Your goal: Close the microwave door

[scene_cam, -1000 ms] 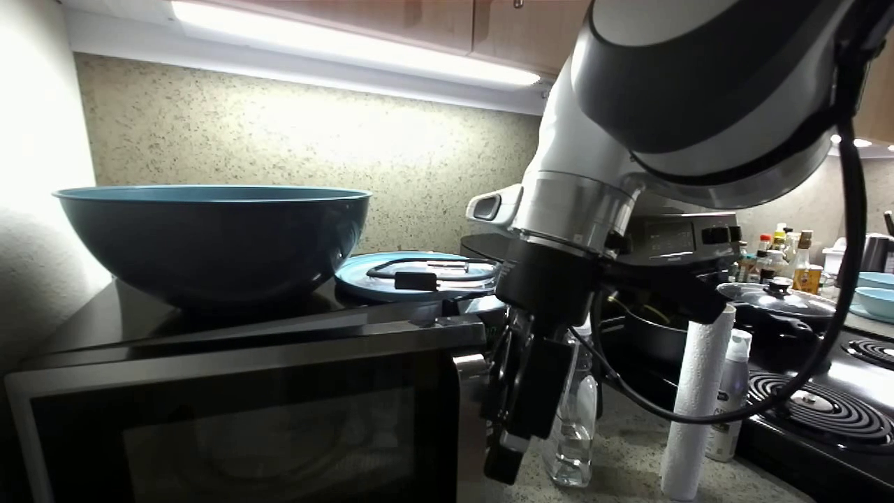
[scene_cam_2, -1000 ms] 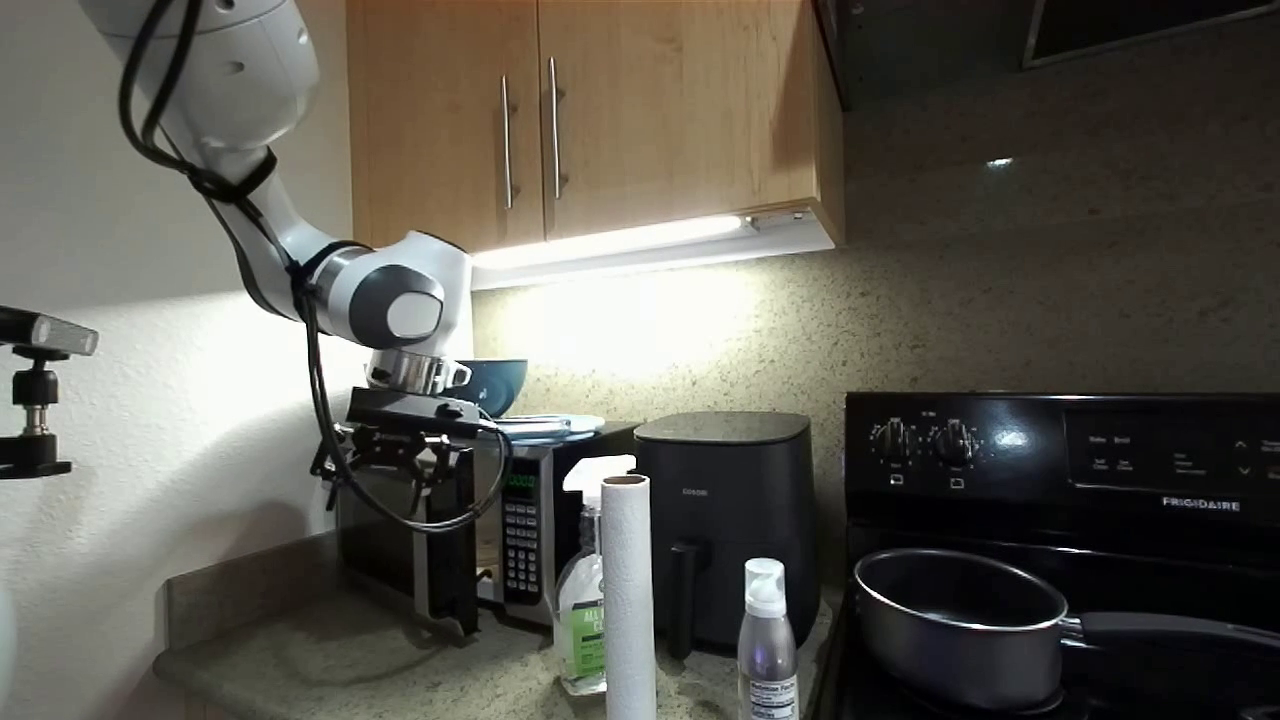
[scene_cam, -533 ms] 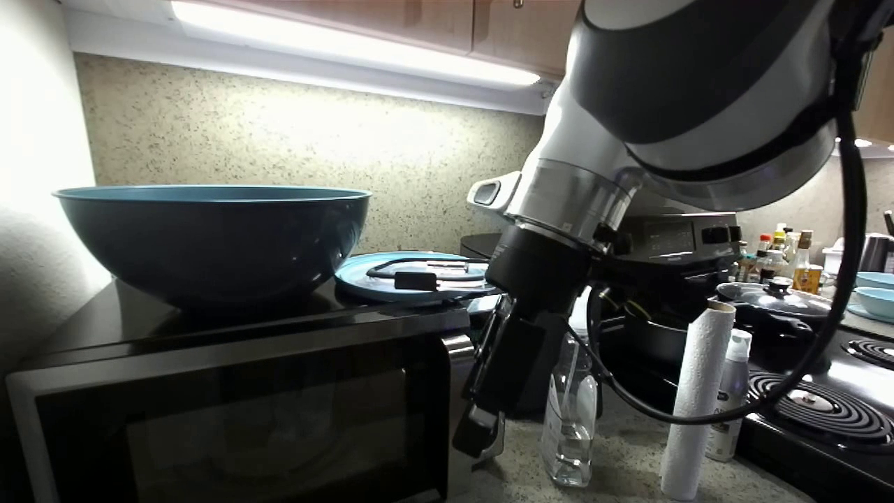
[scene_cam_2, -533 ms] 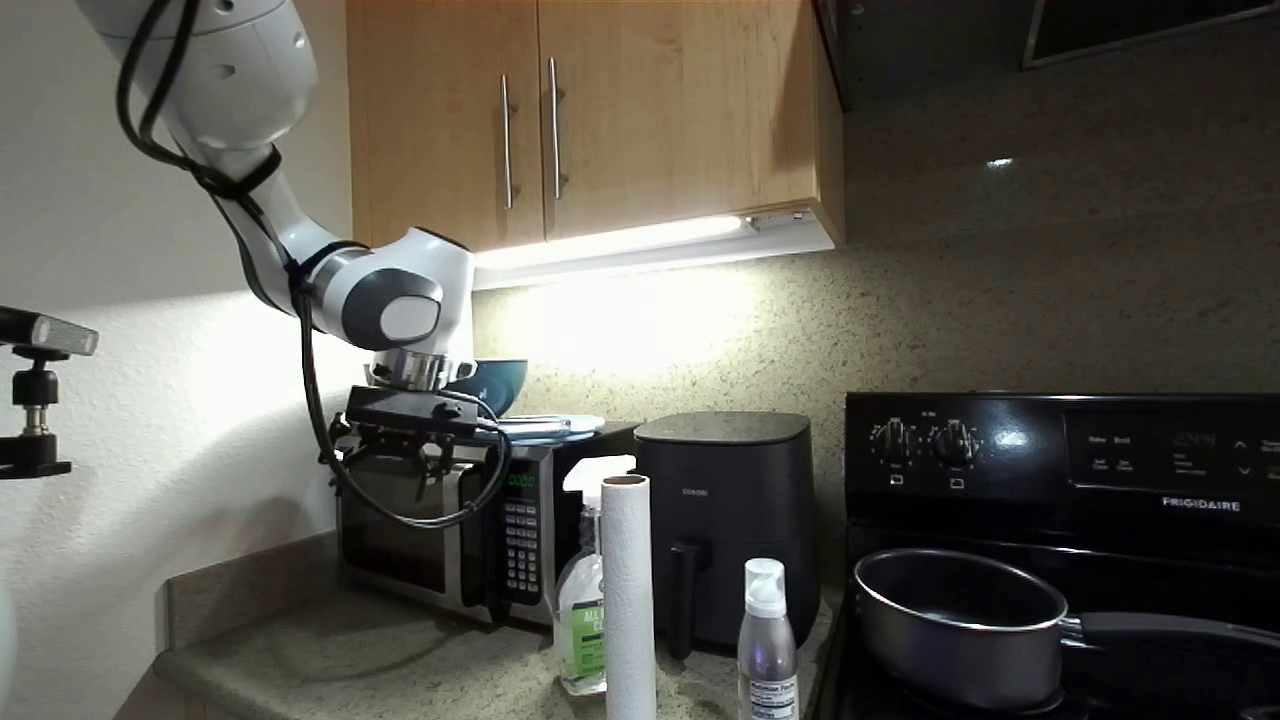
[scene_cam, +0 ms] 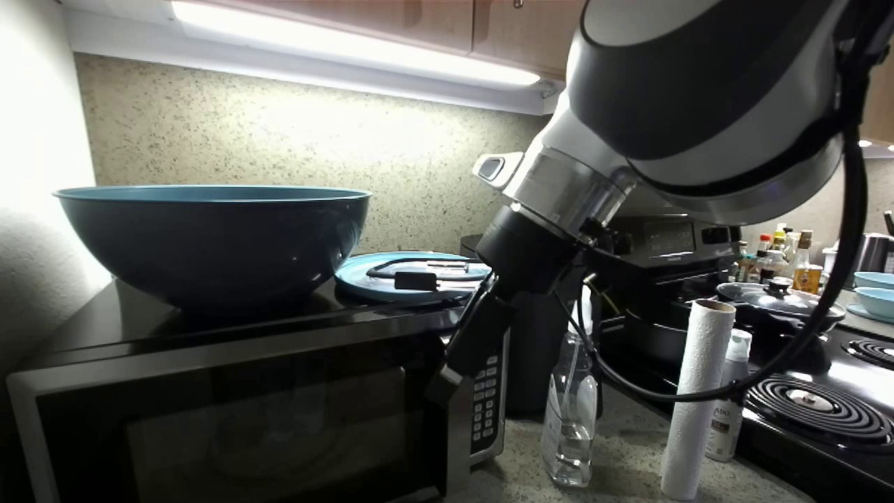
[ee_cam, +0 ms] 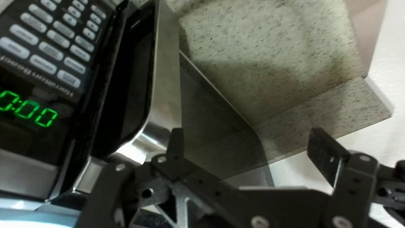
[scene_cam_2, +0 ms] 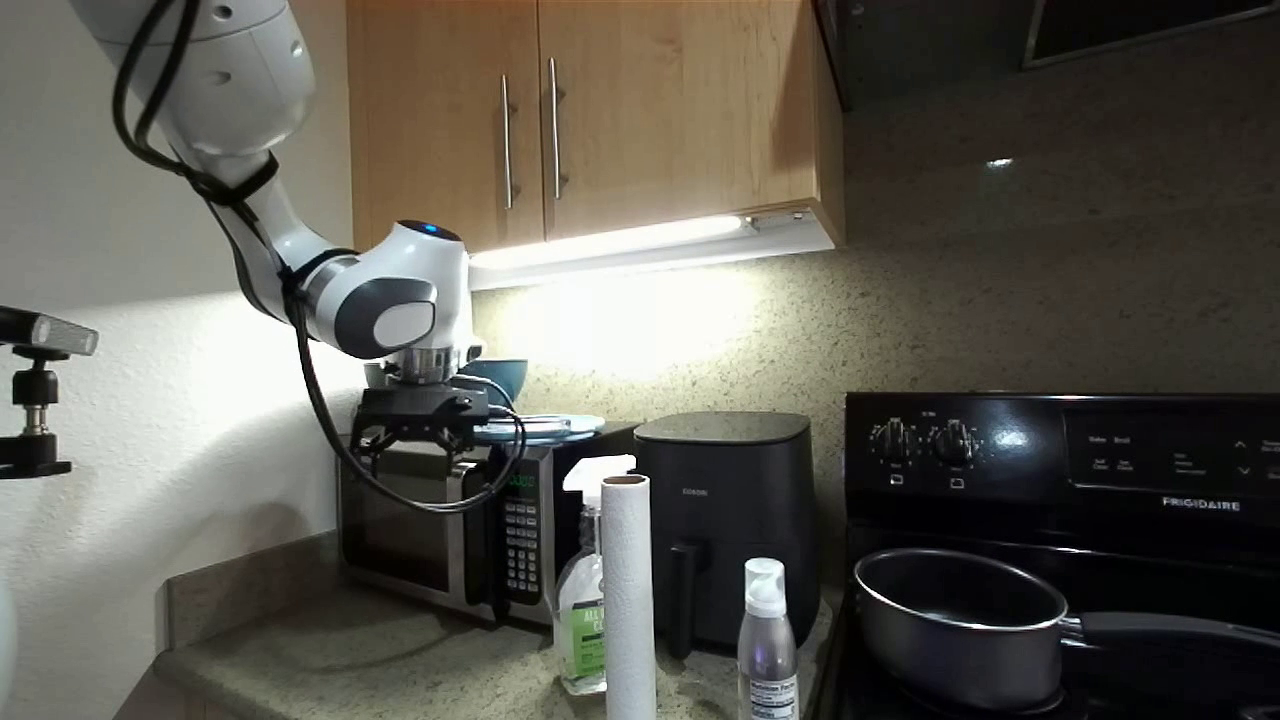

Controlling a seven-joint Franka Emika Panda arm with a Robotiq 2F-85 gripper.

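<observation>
Claw (ee_cam: 248, 145) gapes wide, low in the wrist view, beside a microwave door (ee_cam: 215, 120) I'd call near-closed; a finger (ee_cam: 175, 145) hooking its handle (ee_cam: 167, 79) could drag it open.

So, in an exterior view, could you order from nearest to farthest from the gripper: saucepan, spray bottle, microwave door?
1. Microwave door: partly behind the gripper.
2. Spray bottle: mid-picture, right of the gripper.
3. Saucepan: farther right, on the stove.
</observation>
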